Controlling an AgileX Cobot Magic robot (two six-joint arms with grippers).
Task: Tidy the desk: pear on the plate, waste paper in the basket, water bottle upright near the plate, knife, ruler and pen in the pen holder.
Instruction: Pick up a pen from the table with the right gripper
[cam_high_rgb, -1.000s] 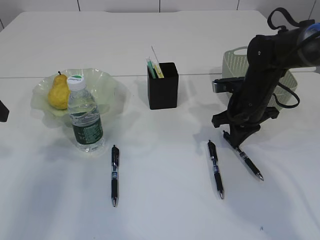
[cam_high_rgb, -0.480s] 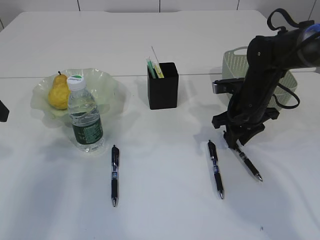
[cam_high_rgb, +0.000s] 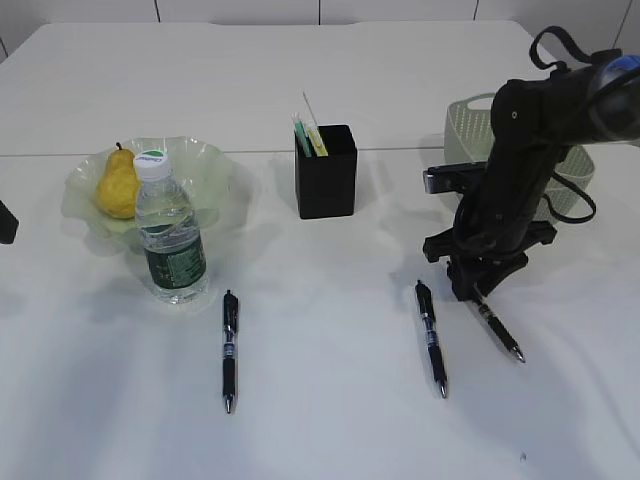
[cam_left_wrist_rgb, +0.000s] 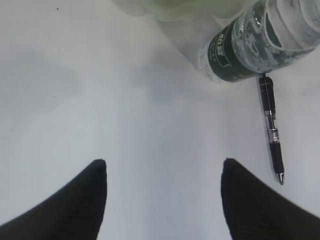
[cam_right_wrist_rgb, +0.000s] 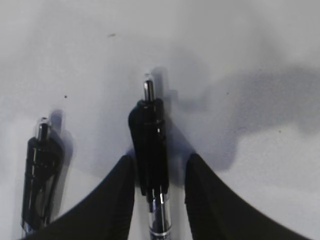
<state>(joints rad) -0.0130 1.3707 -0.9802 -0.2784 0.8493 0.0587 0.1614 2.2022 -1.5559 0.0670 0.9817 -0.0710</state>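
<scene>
1. A black pen (cam_right_wrist_rgb: 152, 165) is seen lying on the desk (cam_high_rgb: 330, 420) toward its right edge, its clicker end between the two fingers (cam_right_wrist_rgb: 112, 200) of the right gripper (cam_high_rgb: 478, 288), its tip directed toward the near edge.
2. In the right wrist view the fingers are spread slightly on either side of the barrel; narrow gaps are visible, so the pen is not gripped.
3. The right arm (cam_high_rgb: 520, 150) is angled steeply down from the right edge, with the gripper directed at the desk surface.
4. A second pen (cam_high_rgb: 431, 337) is laid just beside the first, on its left, apart from the fingers.
5. A third pen (cam_high_rgb: 229, 349) is placed left of centre, close to the near edge, in front of the water bottle (cam_high_rgb: 170, 230).
6. The water bottle is stood upright just in front of the plate (cam_high_rgb: 215, 165), in which the pear (cam_high_rgb: 117, 185) is held, toward the left edge.
7. The pen holder (cam_high_rgb: 326, 175) is set mid-desk with thin items standing in it; the basket (cam_high_rgb: 470, 125) is partly hidden behind the right arm.
8. The left gripper (cam_left_wrist_rgb: 164, 167) is held above bare desk, fingers spread wide, nothing between them.
</scene>
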